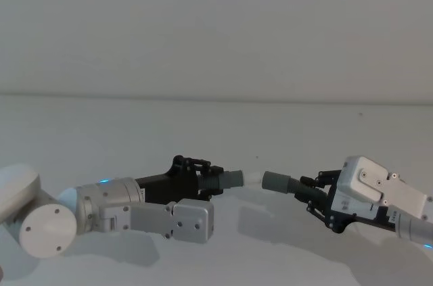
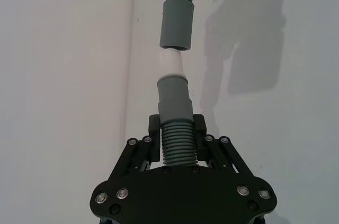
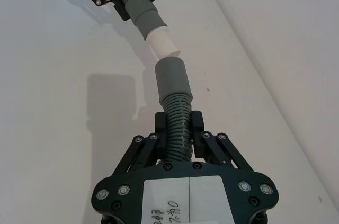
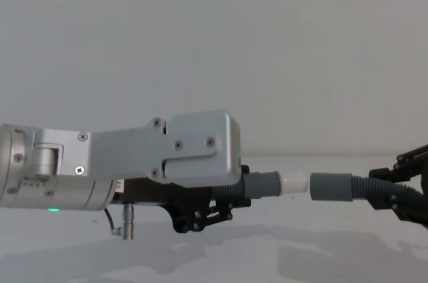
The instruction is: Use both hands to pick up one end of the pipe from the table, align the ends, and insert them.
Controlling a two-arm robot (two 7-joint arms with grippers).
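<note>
In the left wrist view the left claw [image 2: 176, 131] is clenched on the ribbed hose [image 2: 177, 147] that carries the white spigot [image 2: 172, 63]. Beyond it, the right claw [image 3: 179, 128] grips the second hose [image 3: 177, 126], whose grey cuff [image 3: 172, 78] hangs just beside the spigot, above the worktop [image 1: 216, 137]. This looks like the aligning step; next, push straight together. The chest view shows a small gap and level ends; the right wrist view shows a slight angle between them.

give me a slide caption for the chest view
Left pincer holds the hose piece with the white spigot just short of the grey cuff held by the right pincer.
</note>
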